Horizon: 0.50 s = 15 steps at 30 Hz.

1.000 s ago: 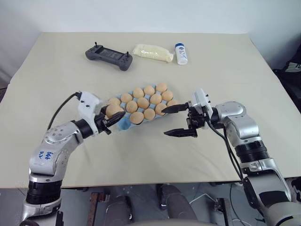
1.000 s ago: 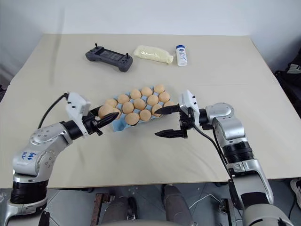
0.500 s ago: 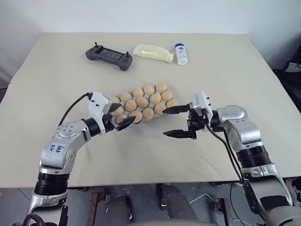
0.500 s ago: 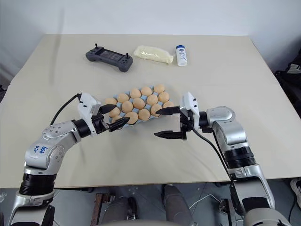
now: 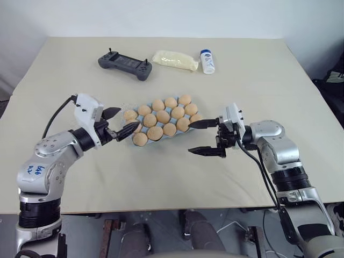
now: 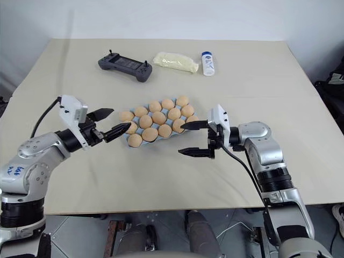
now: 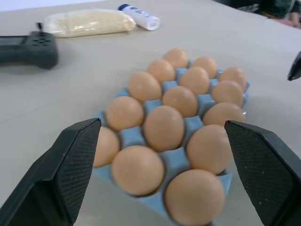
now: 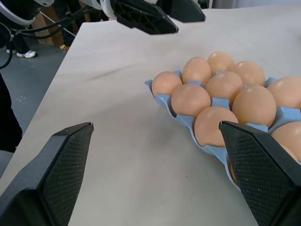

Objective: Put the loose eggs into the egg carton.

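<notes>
Behind egg carton (image 5: 161, 122) — controller (image 5: 124, 64), bag (image 5: 174, 59), bottle (image 5: 207, 61) | both hands agape — left hand (image 5: 119, 122), right hand (image 5: 206, 137)

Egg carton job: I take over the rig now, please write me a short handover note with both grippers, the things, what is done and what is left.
Left gripper: open, empty, just off the carton's left end.
Right gripper: open, empty, at the carton's right end, not touching it.
Carton: mid-table, blue. Eggs sit in its cups; I count fifteen, in three rows of five, and I see no empty cup.
Controller, a pale bag and a white bottle lie at the far edge, apart from the work.
Done: no loose egg shows on the table.
Left: probably nothing but drawing both arms back.
</notes>
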Tool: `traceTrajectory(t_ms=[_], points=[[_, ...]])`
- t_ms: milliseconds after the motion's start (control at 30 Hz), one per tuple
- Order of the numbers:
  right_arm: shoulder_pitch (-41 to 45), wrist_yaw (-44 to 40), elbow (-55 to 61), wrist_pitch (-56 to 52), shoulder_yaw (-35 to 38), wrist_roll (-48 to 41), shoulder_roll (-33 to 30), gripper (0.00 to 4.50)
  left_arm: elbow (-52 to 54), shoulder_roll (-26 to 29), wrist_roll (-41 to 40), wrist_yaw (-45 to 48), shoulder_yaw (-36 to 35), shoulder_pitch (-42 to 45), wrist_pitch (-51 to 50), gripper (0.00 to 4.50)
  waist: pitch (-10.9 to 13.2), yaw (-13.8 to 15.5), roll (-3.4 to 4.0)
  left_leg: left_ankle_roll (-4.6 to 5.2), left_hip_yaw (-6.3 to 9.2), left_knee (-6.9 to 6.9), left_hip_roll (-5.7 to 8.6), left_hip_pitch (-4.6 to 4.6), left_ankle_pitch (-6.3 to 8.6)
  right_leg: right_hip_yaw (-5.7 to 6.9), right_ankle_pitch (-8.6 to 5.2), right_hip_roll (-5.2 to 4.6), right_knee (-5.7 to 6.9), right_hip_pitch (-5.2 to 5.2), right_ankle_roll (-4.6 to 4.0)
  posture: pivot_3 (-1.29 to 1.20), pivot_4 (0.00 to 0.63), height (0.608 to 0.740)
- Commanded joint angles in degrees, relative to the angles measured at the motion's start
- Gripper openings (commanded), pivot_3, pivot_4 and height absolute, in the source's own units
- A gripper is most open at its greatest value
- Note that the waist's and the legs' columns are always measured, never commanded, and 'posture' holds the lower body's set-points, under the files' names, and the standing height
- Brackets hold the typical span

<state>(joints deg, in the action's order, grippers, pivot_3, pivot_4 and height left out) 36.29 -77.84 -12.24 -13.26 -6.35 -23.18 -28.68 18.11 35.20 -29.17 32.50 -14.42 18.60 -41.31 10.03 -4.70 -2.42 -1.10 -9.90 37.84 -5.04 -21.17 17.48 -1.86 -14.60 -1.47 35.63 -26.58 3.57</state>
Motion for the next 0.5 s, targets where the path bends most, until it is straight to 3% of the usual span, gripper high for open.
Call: traceTrajectory(t_ms=[33, 233, 500], points=[[0.6, 0.7, 1.4, 0.8, 1.8, -0.8, -0.2, 4.5, 4.2, 2.4, -2.7, 0.9, -5.0, -1.6, -0.2, 4.48, 0.0, -0.1, 0.0, 0.0, 0.0, 0.0, 0.0, 0.0, 0.0, -0.02, 0.0, -0.02, -0.01, 0.0, 0.0, 0.0, 0.15, 0.74], [0.0, 0.1, 0.5, 1.9, 2.0, -0.5, -1.0, 4.5, 2.4, 8.2, -6.5, 8.7, -11.2, -9.6, -0.2, 4.48, 0.0, -0.2, 0.03, -0.13, -0.03, 0.0, -0.21, 0.01, 0.06, 0.05, -0.04, -0.05, -0.02, -0.02, -0.07, 0.0, 0.15, 0.74], [0.3, 1.4, -2.9, 4.0, 3.7, 0.4, -2.2, 4.5, -2.1, 9.1, -6.7, 12.0, -11.2, -9.0, 3.0, 4.48, 0.0, 0.0, 0.04, -0.11, -0.07, 0.0, -0.14, 0.0, 0.05, 0.03, -0.34, -0.1, -0.04, -0.01, -0.6, 0.0, 0.15, 0.74]])
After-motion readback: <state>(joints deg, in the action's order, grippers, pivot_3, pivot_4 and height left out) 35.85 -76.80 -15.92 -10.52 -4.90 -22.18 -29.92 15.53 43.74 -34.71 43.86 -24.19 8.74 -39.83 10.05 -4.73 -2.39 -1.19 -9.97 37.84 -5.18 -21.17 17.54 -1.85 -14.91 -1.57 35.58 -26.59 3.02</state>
